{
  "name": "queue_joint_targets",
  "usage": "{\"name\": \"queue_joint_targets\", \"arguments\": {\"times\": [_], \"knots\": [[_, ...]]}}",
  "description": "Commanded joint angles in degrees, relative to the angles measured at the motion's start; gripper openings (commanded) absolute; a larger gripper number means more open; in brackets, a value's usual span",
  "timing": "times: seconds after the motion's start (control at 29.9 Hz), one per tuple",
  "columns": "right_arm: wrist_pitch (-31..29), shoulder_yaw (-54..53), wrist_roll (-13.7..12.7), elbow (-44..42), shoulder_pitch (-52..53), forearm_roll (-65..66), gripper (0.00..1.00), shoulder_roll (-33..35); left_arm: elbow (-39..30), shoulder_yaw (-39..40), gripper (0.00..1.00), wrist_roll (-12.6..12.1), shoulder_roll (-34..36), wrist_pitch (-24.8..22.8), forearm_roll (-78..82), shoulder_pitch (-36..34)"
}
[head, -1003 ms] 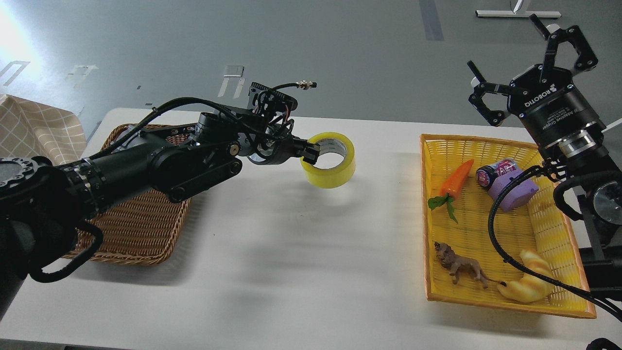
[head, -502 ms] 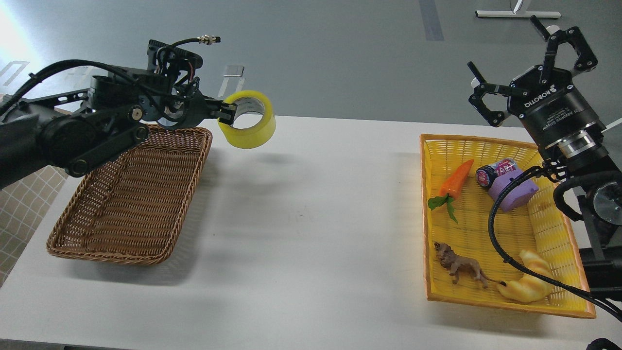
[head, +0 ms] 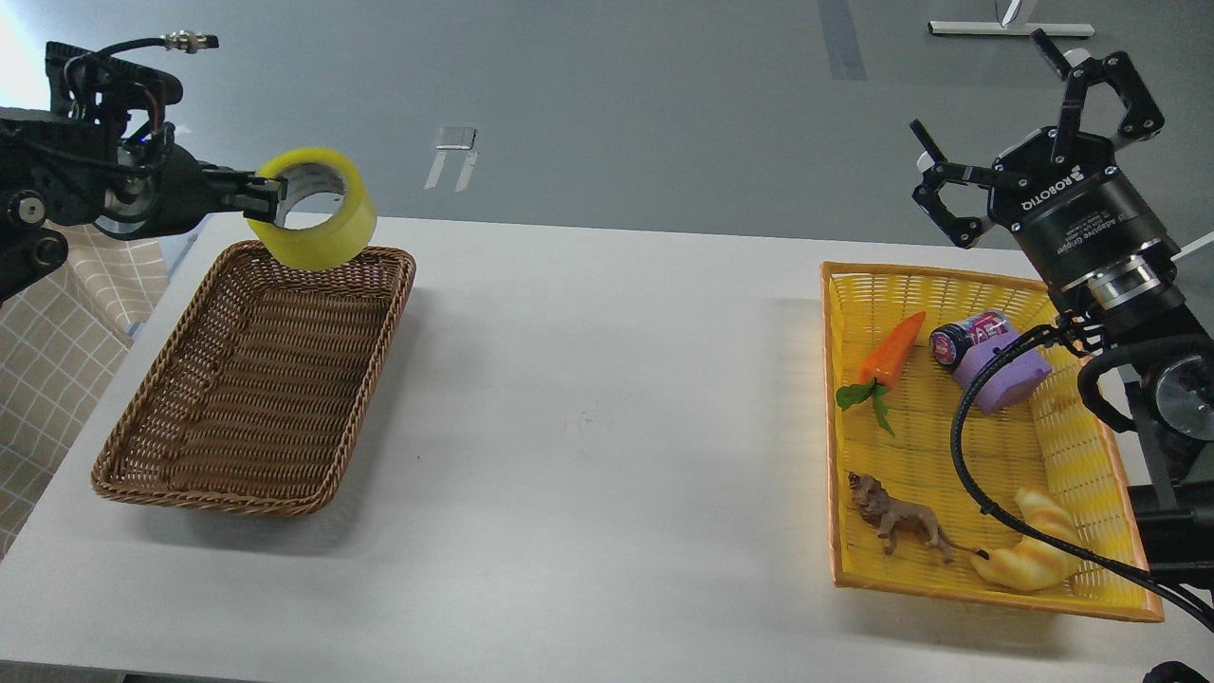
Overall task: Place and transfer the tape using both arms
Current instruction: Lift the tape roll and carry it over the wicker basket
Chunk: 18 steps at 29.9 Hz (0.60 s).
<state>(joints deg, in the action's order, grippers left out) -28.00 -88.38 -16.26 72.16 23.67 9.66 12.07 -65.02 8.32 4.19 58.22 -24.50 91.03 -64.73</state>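
Observation:
The tape (head: pixel 318 213), a wide yellow roll with a grey-white printed core, hangs in the air above the far end of the brown wicker basket (head: pixel 180 474). My left gripper (head: pixel 264 196) comes in from the upper left and is shut on the roll's near wall, one finger inside the core. My right gripper (head: pixel 1034 133) stands raised at the upper right, above the far edge of the yellow basket (head: pixel 986 598). Its fingers are spread wide and hold nothing.
The brown basket is empty inside. The yellow basket holds a toy carrot (head: pixel 887 360), a purple jar (head: pixel 986 365), a toy lion (head: pixel 899 522) and a yellow croissant toy (head: pixel 1029 560). A black cable (head: pixel 958 446) loops over it. A checked cloth (head: pixel 47 351) lies at the left edge.
My left arm has swung the tape from above the table's middle up and to the left, over the brown basket's far end. The right arm has not moved.

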Motion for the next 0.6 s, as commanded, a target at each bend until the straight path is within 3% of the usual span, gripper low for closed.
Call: {"name": "queue_joint_targets", "arguments": {"times": [0.0,0.57], "knots": [[0.0,0.5,0.0,0.0,-0.1,-0.1,1.0,0.0,0.0,-0.1,0.0,0.6,2.2,0.3,0.0,1.5],[0.0,0.7,0.0,0.2,-0.1,-0.1,1.0,-0.1,0.2,0.0,0.0,1.3,5.6,5.9,0.4,10.8]]}}
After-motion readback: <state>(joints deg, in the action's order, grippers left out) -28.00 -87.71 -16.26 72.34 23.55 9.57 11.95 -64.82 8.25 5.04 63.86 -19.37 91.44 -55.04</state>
